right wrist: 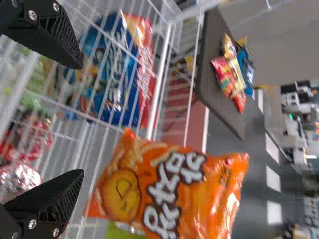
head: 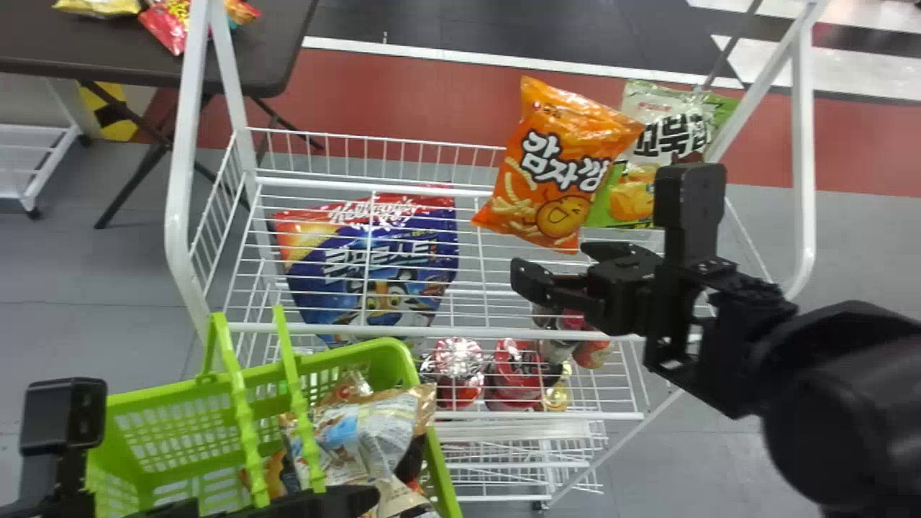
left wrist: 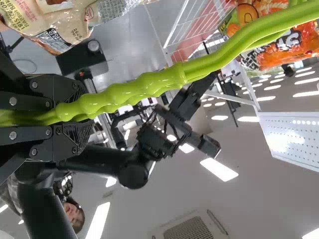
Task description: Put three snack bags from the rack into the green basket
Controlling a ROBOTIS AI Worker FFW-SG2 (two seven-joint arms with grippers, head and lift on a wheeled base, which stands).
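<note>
Fingers of our right gripper stand wide apart above the right part of the rack, and we have nothing between them. The orange bag is just beyond their tips, just right of the rack's middle, tilted, its printed face toward us. Whether it touches the wires below it, we cannot tell. It partly covers a white-and-green bag.

To the left of these we see a blue bag through the white wires. Nearer us, behind the wires too, are a red pack and, beside it, a silver-topped pack.

Our left gripper is closed around the handles of the green basket, at the rack's near left. Inside we have crinkled snack bags; how many, we cannot tell. Beyond the rack, at the far left, more bags lie on a dark table.
</note>
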